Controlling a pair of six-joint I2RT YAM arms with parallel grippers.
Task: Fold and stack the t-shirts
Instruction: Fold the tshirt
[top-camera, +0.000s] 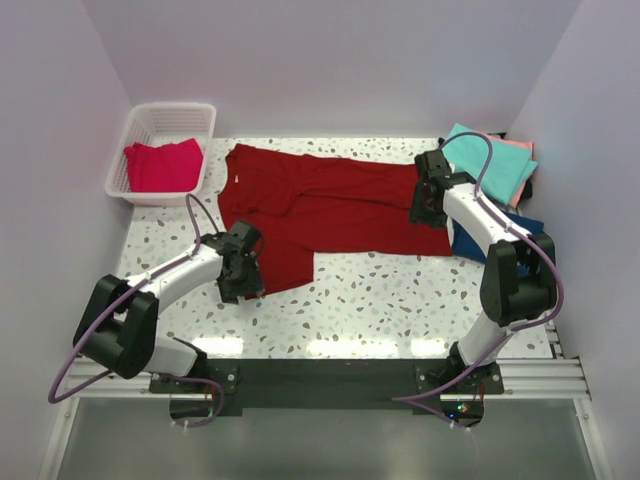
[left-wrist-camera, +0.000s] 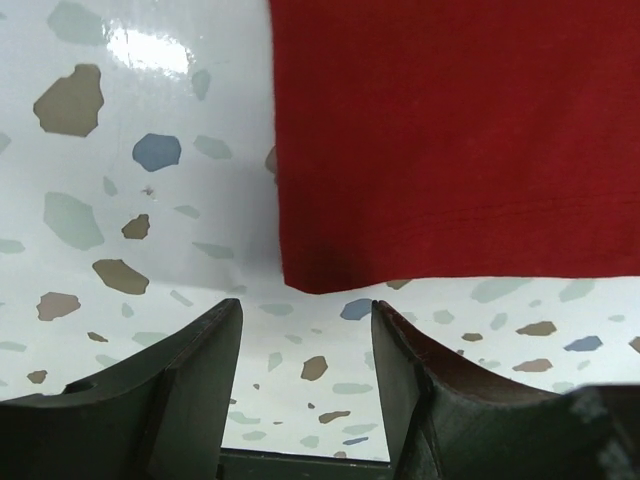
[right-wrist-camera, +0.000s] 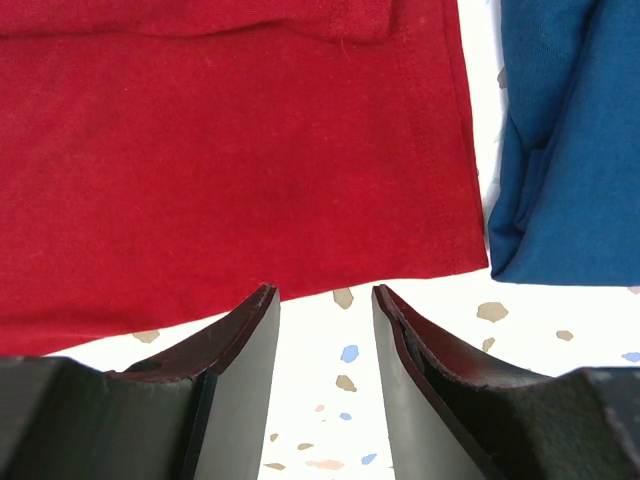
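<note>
A large dark red t-shirt (top-camera: 330, 205) lies spread across the middle of the table, partly folded over on its left side. My left gripper (top-camera: 243, 265) hovers at its near left corner. In the left wrist view that corner (left-wrist-camera: 450, 140) lies just beyond my open left gripper (left-wrist-camera: 305, 315), with only table between the fingers. My right gripper (top-camera: 428, 198) is at the shirt's right edge. It stands open (right-wrist-camera: 325, 295) just short of the red hem (right-wrist-camera: 230, 150), beside a blue t-shirt (right-wrist-camera: 570, 150). A teal t-shirt (top-camera: 490, 165) lies on a salmon pink one (top-camera: 522, 148) at the back right.
A white lattice basket (top-camera: 140, 130) at the back left holds a pinkish-red t-shirt (top-camera: 162, 165). The blue t-shirt (top-camera: 478, 242) lies next to the right arm. White walls close in the speckled table (top-camera: 380, 290) on three sides.
</note>
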